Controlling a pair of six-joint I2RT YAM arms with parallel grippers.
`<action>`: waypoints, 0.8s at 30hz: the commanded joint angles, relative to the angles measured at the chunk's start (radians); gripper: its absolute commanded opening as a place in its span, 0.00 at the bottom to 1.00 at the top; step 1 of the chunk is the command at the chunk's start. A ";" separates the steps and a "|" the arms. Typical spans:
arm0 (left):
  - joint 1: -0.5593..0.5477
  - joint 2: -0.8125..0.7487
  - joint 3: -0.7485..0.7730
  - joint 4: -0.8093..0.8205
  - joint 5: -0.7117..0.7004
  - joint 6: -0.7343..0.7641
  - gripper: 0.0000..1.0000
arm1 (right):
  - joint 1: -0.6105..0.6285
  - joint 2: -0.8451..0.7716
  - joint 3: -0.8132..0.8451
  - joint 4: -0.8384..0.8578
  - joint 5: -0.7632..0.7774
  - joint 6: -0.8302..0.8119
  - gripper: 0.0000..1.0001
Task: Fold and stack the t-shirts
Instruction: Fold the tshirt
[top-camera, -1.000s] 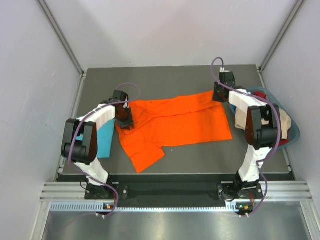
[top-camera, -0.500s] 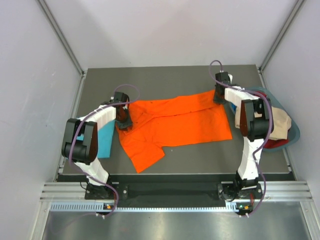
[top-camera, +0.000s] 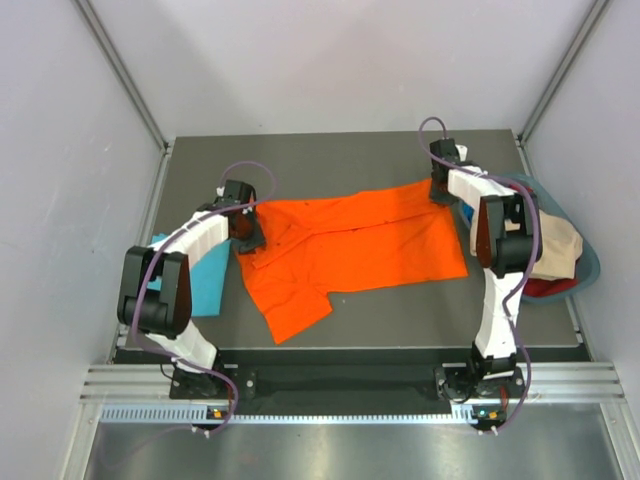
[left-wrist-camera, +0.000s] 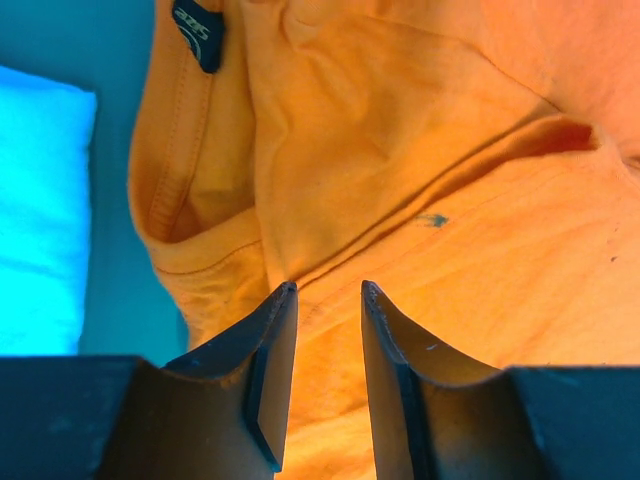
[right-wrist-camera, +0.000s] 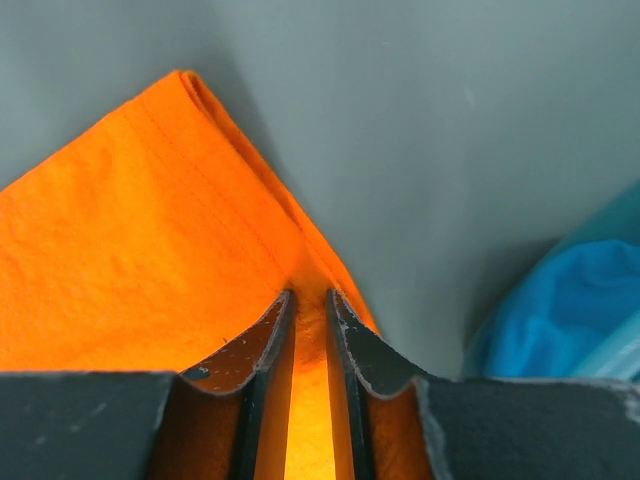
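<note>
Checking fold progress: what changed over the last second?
The left end effector slid slightly toward the table's far edge at the orange t-shirt's collar. The right end effector came down onto the shirt's far corner while that arm's elbow swung inward. The turquoise t-shirt stayed put.

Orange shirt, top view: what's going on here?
Both arms are working on the orange shirt, which lies partly folded on the table. The left gripper is part open above the cloth just beside the collar. The right gripper is closed on the shirt's far right corner. The turquoise shirt lies flat at the table's left edge, and neither gripper is on it.
</note>
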 joint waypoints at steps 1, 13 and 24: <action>-0.005 0.019 0.065 0.070 0.006 -0.026 0.38 | -0.040 -0.001 -0.012 -0.061 0.086 0.032 0.18; -0.003 0.321 0.392 0.049 -0.092 -0.024 0.36 | -0.029 -0.129 0.007 0.061 -0.117 0.042 0.22; -0.002 0.452 0.520 -0.017 -0.157 -0.029 0.36 | -0.026 0.018 0.103 0.094 -0.236 0.079 0.22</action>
